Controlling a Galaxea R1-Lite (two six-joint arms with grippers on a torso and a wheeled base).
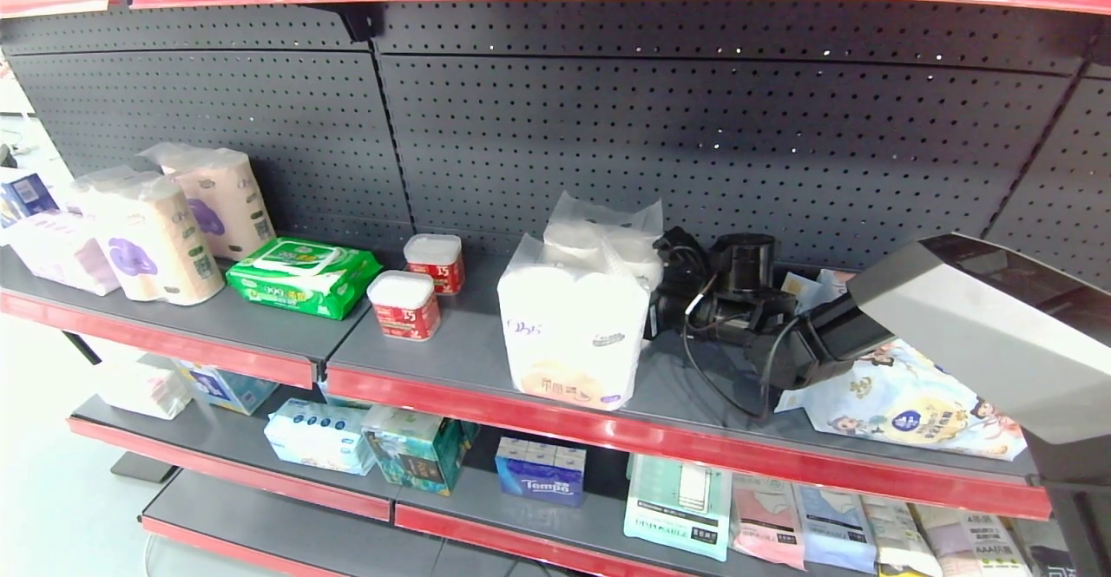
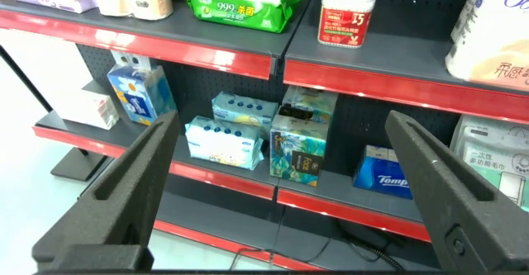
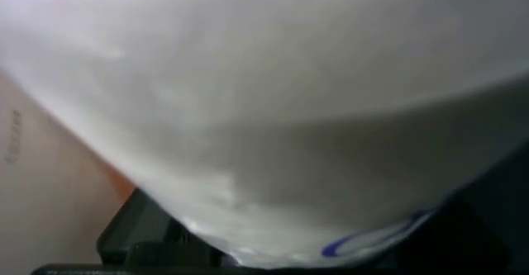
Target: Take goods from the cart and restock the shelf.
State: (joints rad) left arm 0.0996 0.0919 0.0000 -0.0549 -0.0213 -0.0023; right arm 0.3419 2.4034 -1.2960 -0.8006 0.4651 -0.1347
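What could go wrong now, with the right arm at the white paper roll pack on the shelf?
1. The white roll pack stands near the shelf's red front edge. With the right gripper close at its side, a careless pull or push might tip it off.
2. The arm's loose black cable loops over the shelf beside the cartoon-printed bag and could snag or drag it.

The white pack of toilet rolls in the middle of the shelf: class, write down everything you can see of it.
The pack is a soft block of white rolls in thin clear plastic wrap, with purple print and a pale peach picture low on its front. It stands upright on the grey shelf, close to the red front edge. The right gripper is at its side; its grip is hidden.
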